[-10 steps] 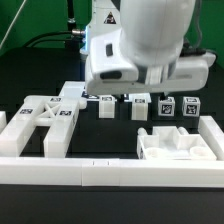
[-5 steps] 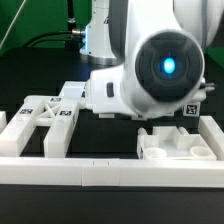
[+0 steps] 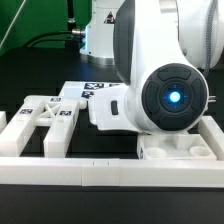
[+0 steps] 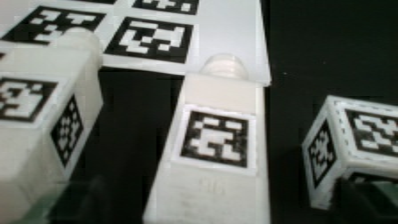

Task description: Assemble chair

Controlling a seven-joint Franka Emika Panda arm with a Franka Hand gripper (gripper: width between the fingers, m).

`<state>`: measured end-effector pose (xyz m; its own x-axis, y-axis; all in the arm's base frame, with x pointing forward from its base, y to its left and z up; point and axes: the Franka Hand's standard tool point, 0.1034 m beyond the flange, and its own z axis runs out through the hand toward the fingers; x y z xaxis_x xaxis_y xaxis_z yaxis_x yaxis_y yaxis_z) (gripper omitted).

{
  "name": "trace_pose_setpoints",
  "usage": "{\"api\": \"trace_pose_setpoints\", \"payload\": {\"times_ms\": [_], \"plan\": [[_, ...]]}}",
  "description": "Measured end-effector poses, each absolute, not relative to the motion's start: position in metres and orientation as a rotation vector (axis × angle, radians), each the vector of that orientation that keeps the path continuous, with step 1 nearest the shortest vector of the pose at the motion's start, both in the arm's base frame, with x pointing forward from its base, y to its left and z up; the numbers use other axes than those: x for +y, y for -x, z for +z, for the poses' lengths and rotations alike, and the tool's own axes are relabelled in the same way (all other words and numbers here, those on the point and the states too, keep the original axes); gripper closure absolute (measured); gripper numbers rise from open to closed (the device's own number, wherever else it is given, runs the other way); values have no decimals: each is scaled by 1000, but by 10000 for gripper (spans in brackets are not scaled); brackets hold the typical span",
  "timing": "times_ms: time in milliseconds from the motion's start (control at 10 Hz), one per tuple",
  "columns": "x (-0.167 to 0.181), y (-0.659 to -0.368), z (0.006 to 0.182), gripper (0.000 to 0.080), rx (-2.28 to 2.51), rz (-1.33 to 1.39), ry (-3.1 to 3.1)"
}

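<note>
Three tagged blocks (image 4: pixel 214 140) lie close under the wrist camera; the arm (image 3: pixel 165 95) hides the claw, so its state cannot be told.

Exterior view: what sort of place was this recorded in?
Most likely a robotics lab bench. A white robot arm looms over a black table fenced by white border rails. On the table are tag-bearing parts such as the X-braced frame, and a marker board.
</note>
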<state>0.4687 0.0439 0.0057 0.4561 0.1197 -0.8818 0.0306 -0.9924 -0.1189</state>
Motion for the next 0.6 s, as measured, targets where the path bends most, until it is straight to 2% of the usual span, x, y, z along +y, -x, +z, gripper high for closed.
{"api": "trace_pose_setpoints", "payload": {"times_ms": [200, 400, 600], "plan": [[45, -468, 4, 508, -156, 1577, 2605], [45, -468, 5, 515, -185, 1573, 2592], [46, -471, 18, 515, -194, 1597, 2561]]}}
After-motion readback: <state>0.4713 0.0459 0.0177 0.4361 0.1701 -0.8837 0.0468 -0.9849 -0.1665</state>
